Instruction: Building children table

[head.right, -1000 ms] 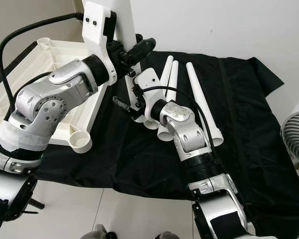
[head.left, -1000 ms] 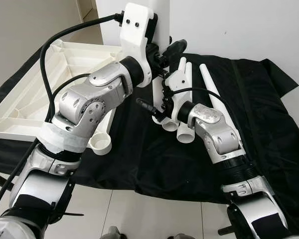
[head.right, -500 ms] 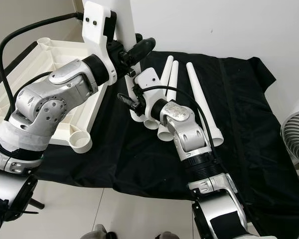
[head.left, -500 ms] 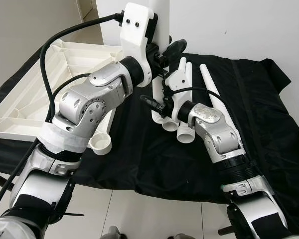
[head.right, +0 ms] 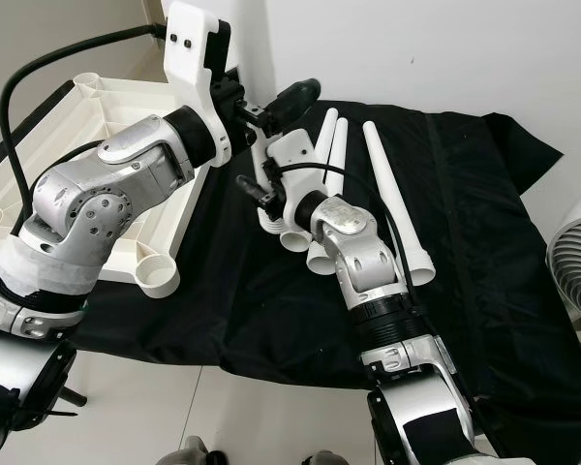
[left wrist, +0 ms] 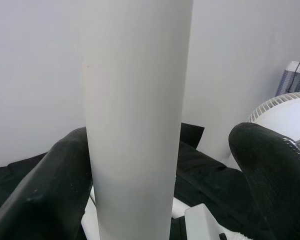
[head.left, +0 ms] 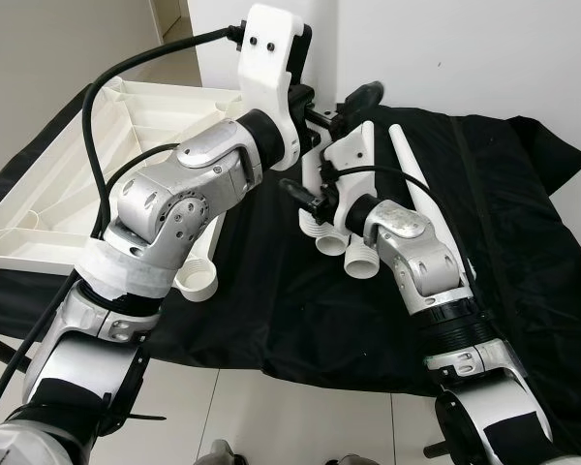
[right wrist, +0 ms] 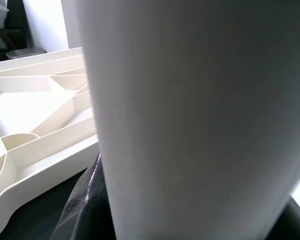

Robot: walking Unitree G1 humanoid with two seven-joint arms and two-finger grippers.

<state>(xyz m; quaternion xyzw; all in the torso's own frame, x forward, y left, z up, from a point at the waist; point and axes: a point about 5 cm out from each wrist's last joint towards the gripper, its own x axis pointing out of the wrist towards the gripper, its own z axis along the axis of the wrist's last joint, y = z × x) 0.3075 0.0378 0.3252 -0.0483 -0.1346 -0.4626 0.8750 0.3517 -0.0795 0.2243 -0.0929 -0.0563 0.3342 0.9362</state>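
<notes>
Pincers (left wrist: pixel 160 165) (head.right: pixel 261 189) flanking leg (left wrist: pixel 135 120), contact unclear

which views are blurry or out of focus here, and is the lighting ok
Head views: sharp and evenly lit, the black cloth dark but readable. Left wrist view: the white leg is soft, the black fingers blurred at close range. Right wrist view: the leg fills the frame, defocused and grey; the tabletop underside behind is clearer.

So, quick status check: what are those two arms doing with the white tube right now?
Left tool open around upright table leg. Right tool at the same leg lower down, fingers unclear. Tabletop upside down beside it; three spare legs on black cloth.
</notes>
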